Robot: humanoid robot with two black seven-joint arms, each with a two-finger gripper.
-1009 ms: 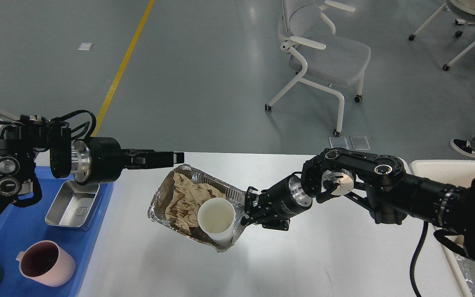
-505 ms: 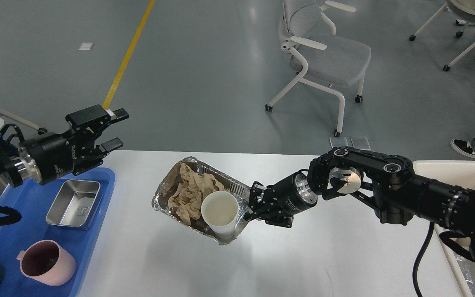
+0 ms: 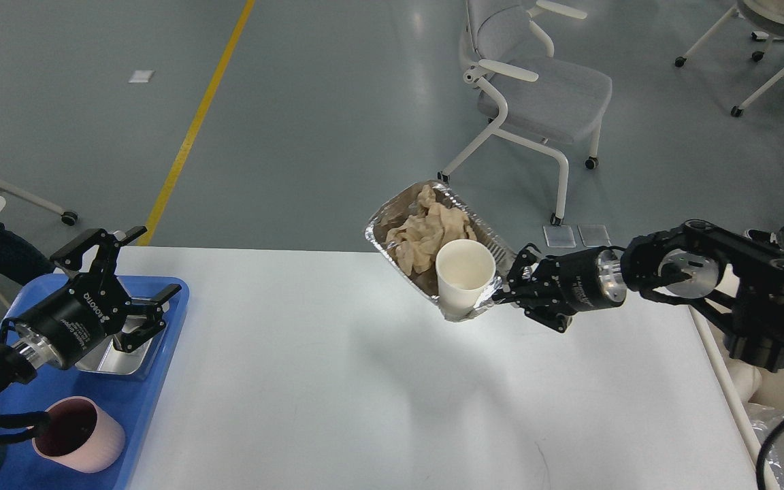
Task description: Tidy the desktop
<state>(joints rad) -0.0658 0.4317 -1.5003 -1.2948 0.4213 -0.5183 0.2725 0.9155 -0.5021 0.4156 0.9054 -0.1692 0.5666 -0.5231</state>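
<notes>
My right pincer (image 3: 509, 289) sits right of the middle of the frame. It is pinched tight on the near right corner of the foil tray (image 3: 433, 248). The tray hangs in the air above the far edge of the desktop (image 3: 365, 381). I can tell it is up because its shadow lies on the white top below it.

In the tray there is a white paper cup (image 3: 463, 275), standing up at the end next to my pincer. Crumpled brown paper (image 3: 426, 231) fills the other end. The tray's long side runs from my pincer up and to the left in the frame, away from me. So the heavy cup is close to my grip, and the light paper is far from it.

I think the tray should go into the cream bin (image 3: 739, 371). Only a small bit of it shows at the right edge of the frame, under my right arm. From my pincer the bin lies to the right and down. So I would swing right and keep the tray flat so the cup does not tip.

My left pincer (image 3: 130, 286) is at the left side of the frame, spread wide and holding nothing. It hangs over the metal dish (image 3: 116, 350) on the blue tray (image 3: 160, 381), near the pink mug (image 3: 79, 446). It is far from the foil tray, so this job is for my right arm.
</notes>
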